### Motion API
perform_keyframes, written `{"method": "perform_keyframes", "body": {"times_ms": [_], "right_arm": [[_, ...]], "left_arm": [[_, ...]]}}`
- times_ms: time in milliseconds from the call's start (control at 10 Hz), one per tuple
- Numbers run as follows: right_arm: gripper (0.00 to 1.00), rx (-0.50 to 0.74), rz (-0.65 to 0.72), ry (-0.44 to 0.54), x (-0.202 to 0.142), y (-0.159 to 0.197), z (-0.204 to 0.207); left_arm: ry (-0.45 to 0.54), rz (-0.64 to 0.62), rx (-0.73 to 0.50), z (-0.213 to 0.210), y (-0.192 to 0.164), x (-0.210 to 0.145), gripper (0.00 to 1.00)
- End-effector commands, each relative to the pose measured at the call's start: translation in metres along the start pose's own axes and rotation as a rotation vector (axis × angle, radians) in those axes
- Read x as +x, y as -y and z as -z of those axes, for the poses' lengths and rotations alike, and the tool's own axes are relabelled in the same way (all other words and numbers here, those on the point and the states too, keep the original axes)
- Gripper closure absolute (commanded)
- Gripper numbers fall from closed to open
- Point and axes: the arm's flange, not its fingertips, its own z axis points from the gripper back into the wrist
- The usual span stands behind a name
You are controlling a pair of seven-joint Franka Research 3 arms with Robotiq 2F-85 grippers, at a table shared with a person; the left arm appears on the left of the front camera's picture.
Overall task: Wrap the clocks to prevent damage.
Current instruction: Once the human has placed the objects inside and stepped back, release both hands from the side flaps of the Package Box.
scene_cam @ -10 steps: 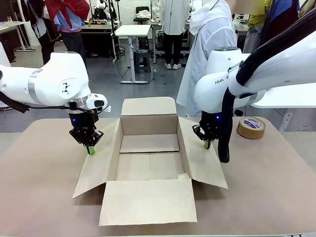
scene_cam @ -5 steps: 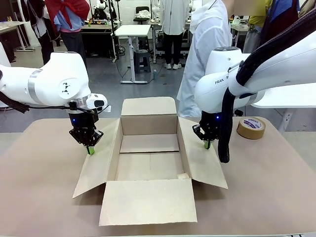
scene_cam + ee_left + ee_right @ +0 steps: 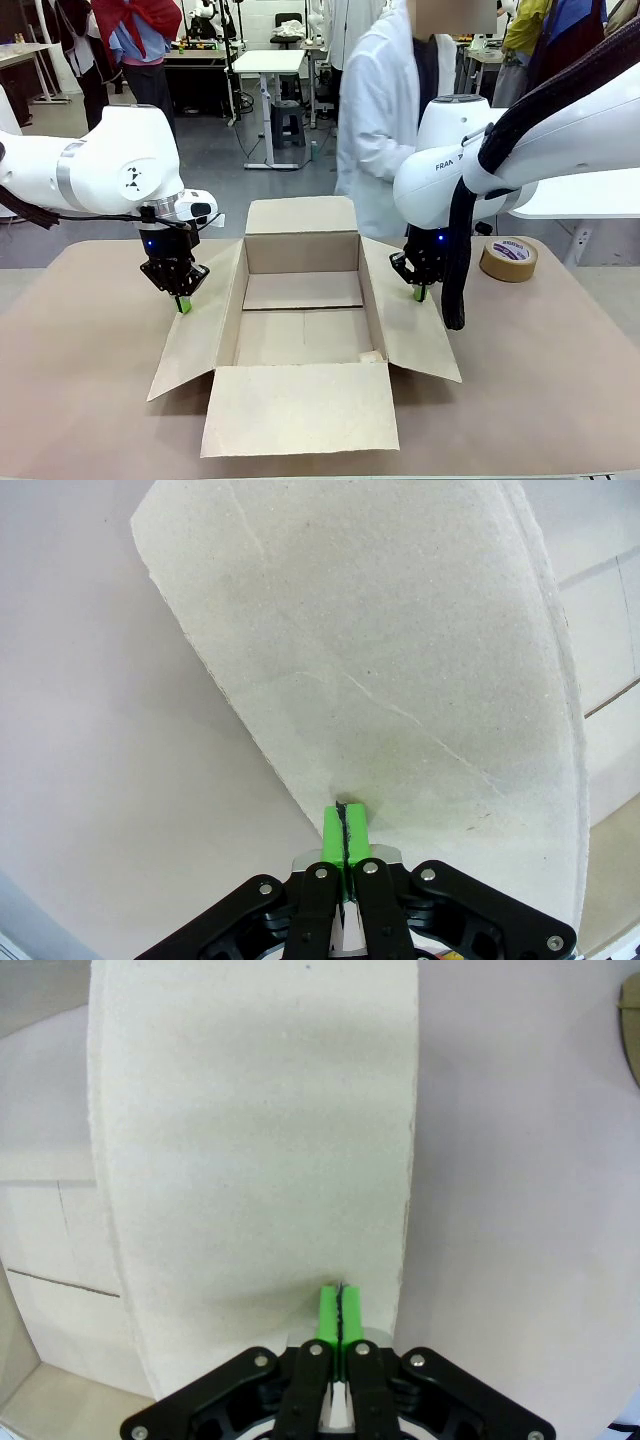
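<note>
The clocks are out of view. A brown cardboard carton [image 3: 300,330] stands open in the middle of the table, all flaps spread and nothing inside it. My left gripper [image 3: 182,303] points down at the carton's left flap [image 3: 400,660], its green pads pressed together on nothing, tips [image 3: 344,825] at the flap's surface near its outer edge. At the right flap [image 3: 250,1140] my right gripper [image 3: 419,293] is likewise shut and empty, tips [image 3: 341,1310] down on the cardboard.
A brown tape roll [image 3: 508,258] lies flat at the table's far right, its edge [image 3: 632,1010] showing in the right wrist view. A person in a white coat [image 3: 385,120] stands at the far side behind the carton. Bare tabletop [image 3: 80,380] lies on both sides.
The person in the white coat has shifted to the left behind the carton. Both arms and the carton have not moved.
</note>
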Motion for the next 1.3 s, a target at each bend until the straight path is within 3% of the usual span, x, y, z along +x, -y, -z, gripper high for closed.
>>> {"method": "perform_keyframes", "body": {"times_ms": [0, 1200], "right_arm": [[0.99, -0.016, 0.007, 0.001, -0.0018, 0.0002, 0.0032], [0.99, -0.016, 0.007, 0.001, -0.0018, 0.0002, 0.0032]], "left_arm": [[-0.003, 0.002, 0.006, 0.0013, -0.0001, -0.0007, 1.00], [-0.003, 0.002, 0.006, 0.0013, -0.0001, -0.0007, 1.00]]}}
